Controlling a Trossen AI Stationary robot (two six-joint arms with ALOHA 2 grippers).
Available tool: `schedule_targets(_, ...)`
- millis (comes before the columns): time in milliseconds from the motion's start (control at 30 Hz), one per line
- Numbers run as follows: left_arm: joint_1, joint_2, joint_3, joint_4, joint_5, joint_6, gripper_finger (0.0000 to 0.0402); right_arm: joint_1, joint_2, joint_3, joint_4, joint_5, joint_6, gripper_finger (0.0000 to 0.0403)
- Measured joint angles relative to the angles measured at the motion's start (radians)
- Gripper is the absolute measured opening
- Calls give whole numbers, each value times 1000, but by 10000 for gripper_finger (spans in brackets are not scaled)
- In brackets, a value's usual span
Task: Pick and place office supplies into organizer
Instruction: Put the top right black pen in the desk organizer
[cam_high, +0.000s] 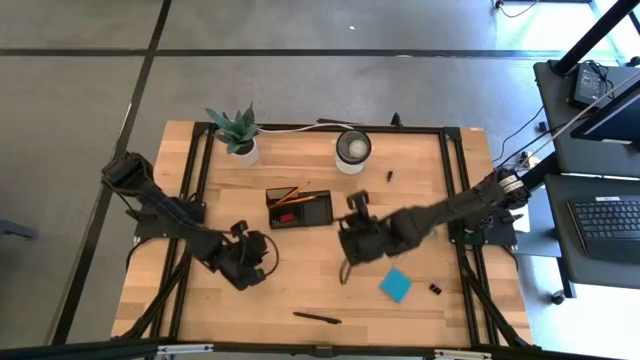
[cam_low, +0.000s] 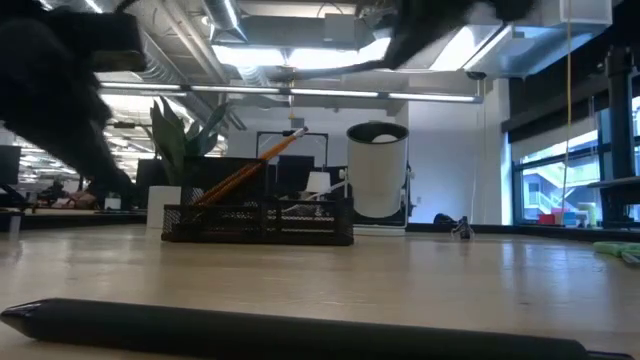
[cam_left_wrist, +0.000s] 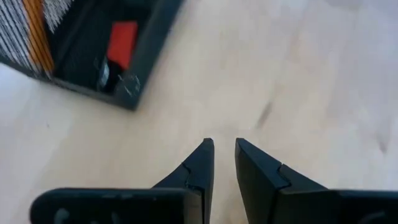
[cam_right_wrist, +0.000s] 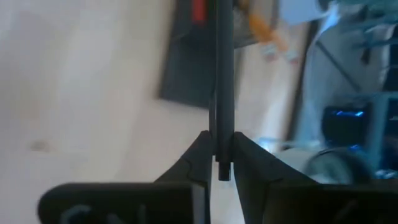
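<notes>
Right gripper (cam_right_wrist: 217, 152) squeezes thin black pen (cam_right_wrist: 221, 81), fingers pinch it from both sides. It hangs just right of organizer (cam_high: 299, 208), in middle of table (cam_high: 440, 320).

Left gripper (cam_left_wrist: 224, 155) holds nothing, fingers a little apart, bare wood between them. It sits near organizer's front left.

Organizer holds orange pencils (cam_high: 288, 192) and red eraser (cam_left_wrist: 122, 43).

Blue sticky pad (cam_high: 395, 284) lies right of middle. Another pen (cam_high: 317, 318) lies near front edge.
</notes>
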Motion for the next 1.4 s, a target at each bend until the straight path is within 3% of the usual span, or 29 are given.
schedule_targets(267,-85,-17,0,-43,25,-40,59,-155,0,52,158,1,-380,47)
schedule_targets(500,-96,-17,0,-49,23,-40,59,-195,55,53,325,-7,-626,50)
schedule_targets(900,-94,-17,0,-54,-4,-44,59,-226,179,53,456,11,-817,46)
schedule_targets(1133,-94,-17,0,-52,-19,-49,59,-229,253,52,561,110,-975,45)
schedule_targets(1267,-94,-17,0,-50,-29,-51,59,-235,276,52,584,208,-986,45)
schedule_targets(1400,-94,-17,0,-49,-30,-51,59,-241,276,52,592,222,-951,45)
